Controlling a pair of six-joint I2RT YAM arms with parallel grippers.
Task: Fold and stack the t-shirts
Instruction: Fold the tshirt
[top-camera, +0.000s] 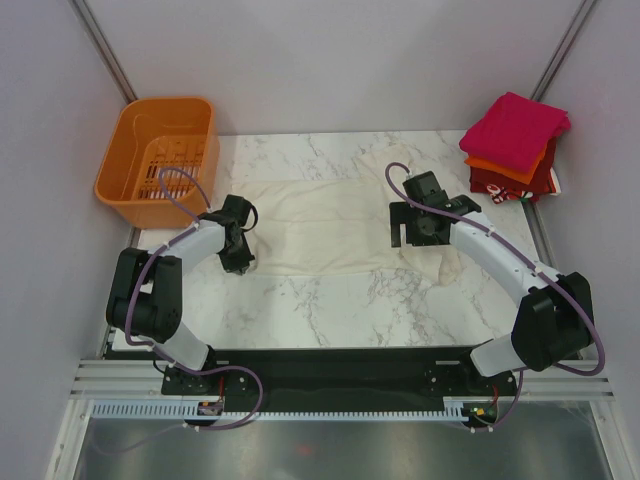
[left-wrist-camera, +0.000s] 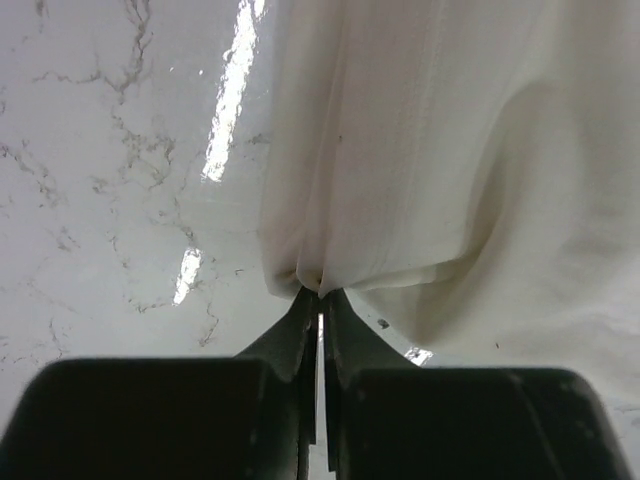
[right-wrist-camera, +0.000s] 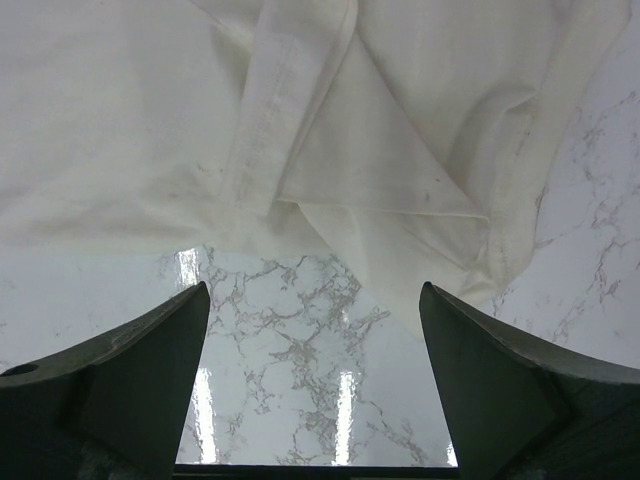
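Observation:
A large cream-white t-shirt (top-camera: 330, 225) lies spread across the middle of the marble table. My left gripper (top-camera: 243, 262) is shut on the shirt's near left corner (left-wrist-camera: 320, 270), the cloth bunched at its fingertips. My right gripper (top-camera: 412, 238) is open over the shirt's right side, with a folded sleeve and hem (right-wrist-camera: 380, 180) just ahead of its fingers (right-wrist-camera: 160, 345); nothing lies between them but bare marble. A stack of folded shirts sits at the back right: magenta-pink (top-camera: 515, 125) on top, orange (top-camera: 505, 165) under it, dark red (top-camera: 520, 182) below.
An orange slotted plastic basket (top-camera: 160, 160) stands at the back left, on the table's corner. Grey walls enclose the back and sides. The table's near edge (top-camera: 320, 345) runs in front of the arm bases.

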